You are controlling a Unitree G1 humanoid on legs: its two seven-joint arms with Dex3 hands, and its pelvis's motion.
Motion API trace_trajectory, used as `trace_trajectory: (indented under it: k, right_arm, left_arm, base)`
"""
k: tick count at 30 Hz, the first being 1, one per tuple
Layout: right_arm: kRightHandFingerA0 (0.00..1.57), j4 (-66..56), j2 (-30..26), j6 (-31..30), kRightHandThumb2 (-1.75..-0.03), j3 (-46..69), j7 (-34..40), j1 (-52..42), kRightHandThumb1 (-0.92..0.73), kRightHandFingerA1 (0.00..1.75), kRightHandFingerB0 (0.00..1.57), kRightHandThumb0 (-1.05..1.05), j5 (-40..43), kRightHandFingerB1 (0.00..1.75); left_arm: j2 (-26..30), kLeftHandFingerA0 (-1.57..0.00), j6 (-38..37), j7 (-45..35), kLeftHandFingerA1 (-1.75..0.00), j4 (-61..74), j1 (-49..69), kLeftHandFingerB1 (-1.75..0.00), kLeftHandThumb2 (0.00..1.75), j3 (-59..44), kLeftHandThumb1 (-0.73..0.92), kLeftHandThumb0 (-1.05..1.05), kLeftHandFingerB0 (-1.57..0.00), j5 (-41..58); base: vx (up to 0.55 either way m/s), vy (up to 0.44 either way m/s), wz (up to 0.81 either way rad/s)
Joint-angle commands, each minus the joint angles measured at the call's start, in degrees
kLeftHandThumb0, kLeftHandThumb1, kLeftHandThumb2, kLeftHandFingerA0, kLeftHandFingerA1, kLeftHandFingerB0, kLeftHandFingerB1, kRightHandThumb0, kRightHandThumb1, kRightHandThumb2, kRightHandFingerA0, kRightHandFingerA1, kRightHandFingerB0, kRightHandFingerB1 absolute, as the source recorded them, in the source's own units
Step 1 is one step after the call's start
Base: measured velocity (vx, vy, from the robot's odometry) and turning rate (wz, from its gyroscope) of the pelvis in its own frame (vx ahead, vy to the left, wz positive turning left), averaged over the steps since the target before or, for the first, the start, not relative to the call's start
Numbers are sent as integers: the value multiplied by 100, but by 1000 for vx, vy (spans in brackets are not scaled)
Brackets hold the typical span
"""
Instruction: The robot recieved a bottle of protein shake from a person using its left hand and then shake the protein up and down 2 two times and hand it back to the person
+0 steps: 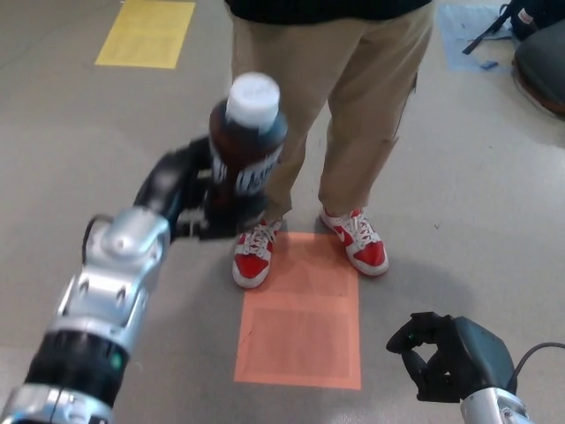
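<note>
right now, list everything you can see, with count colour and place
protein shake bottle: one, dark brown with white cap, held upright in the left hand
orange floor patch: one, centre, before the person's shoes
yellow floor patch: one, top left
blue floor patch: one, top right
dark bags: top right corner, partly cut off
person: one, khaki trousers, red and white shoes, standing centre
left hand: black, gripping the bottle
right hand: black, bottom right, fingers curled, holding nothing

left robot hand (190, 199) grips bottle (245, 146) | person (335, 106) facing | right robot hand (441, 353) curled, empty
</note>
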State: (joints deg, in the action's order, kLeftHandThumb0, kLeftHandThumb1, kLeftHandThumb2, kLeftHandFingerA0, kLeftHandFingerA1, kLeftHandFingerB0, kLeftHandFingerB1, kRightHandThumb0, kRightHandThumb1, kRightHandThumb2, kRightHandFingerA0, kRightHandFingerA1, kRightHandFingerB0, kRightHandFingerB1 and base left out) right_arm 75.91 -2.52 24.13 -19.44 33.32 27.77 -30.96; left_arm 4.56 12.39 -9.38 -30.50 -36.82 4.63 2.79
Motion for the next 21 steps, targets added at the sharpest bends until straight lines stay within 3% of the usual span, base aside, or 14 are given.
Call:
trace_trajectory:
  k: [1,7,9,10,12,13,15,18,21]
  right_arm:
    - [95,12,-92,7,-101,-24,42,-5,-56,89,95,-47,-15,69]
    - [92,21,-64,-29,-99,12,8,2,-57,83,94,-48,38,68]
    - [96,15,-82,-8,-96,-42,80,-10,-57,84,96,-47,-24,69]
    - [96,11,-89,14,-96,-64,125,-17,-57,84,96,-47,-49,69]
    - [95,9,-74,-21,-94,-35,80,-43,-56,84,97,-47,-8,68]
    - [95,9,-70,-19,-94,-19,63,-52,-56,84,97,-47,13,68]
    - [97,4,-88,48,-93,-73,157,-162,-55,85,96,-47,-44,68]
    - [99,2,-91,72,-98,-106,180,-249,-53,91,97,-47,-65,69]
    - [95,-2,-96,133,-99,-127,140,-292,-54,87,95,-47,-69,70]
  left_arm:
    - [-43,-114,1044,-180,-85,214,-579,-92,72,-219,78,-23,-77,262]
    - [-26,-108,2272,-424,-88,121,-1454,-90,63,-604,81,-27,-69,710]
    - [4,-113,2617,-448,-80,64,-1645,-72,63,-664,77,-21,-68,763]
    - [22,-113,2766,-467,-80,-24,-1763,-72,63,-690,77,-21,-68,779]
    - [35,-114,2969,-477,-74,-100,-1893,-58,62,-722,73,-24,-60,793]
    - [27,-114,3031,-457,-74,-106,-1924,-58,62,-734,73,-24,-60,793]
    - [12,-109,3095,-497,-78,-24,-1859,-76,63,-719,78,-20,-64,792]
    - [-29,-108,3280,-443,-83,44,-1871,-74,63,-786,78,-21,-64,806]
    - [-41,-107,3371,-393,-84,104,-1865,-76,63,-843,78,-21,-69,832]
  base:
    - [0,0,0]
    - [0,0,0]
    - [0,0,0]
    - [0,0,0]
    - [0,0,0]
    - [0,0,0]
    - [0,0,0]
    - [0,0,0]
    - [0,0,0]
